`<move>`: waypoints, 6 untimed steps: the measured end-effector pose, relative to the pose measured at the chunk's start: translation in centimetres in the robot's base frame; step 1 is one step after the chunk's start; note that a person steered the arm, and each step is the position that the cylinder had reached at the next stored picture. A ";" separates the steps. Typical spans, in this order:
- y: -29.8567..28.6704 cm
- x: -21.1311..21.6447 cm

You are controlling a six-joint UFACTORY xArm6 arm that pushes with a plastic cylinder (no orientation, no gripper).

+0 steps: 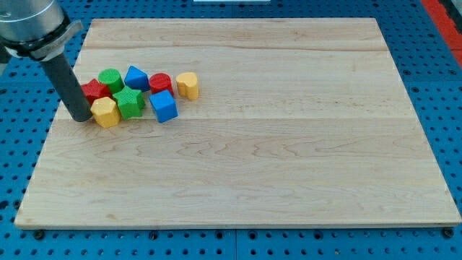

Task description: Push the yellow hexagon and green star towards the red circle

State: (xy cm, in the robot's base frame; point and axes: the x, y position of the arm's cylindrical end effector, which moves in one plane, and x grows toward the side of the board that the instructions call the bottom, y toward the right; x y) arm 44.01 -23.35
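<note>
The yellow hexagon (105, 112) lies at the view's left on the wooden board, touching the green star (129, 101) on its right. The red circle (160, 83) sits a little up and right of the star, close to it. My tip (81, 118) rests on the board just left of the yellow hexagon, touching or nearly touching it. The dark rod rises from there to the view's top left and hides part of a red block.
A red star-like block (94, 91), a green cylinder (110, 78), a blue block (136, 76), a blue cube (164, 106) and a yellow heart-like block (188, 85) crowd the same cluster. The board's left edge (50, 130) is near my tip.
</note>
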 end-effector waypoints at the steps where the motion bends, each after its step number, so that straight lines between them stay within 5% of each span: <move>1: 0.1 0.0; 4: -3.3 0.4; 6: 0.9 0.8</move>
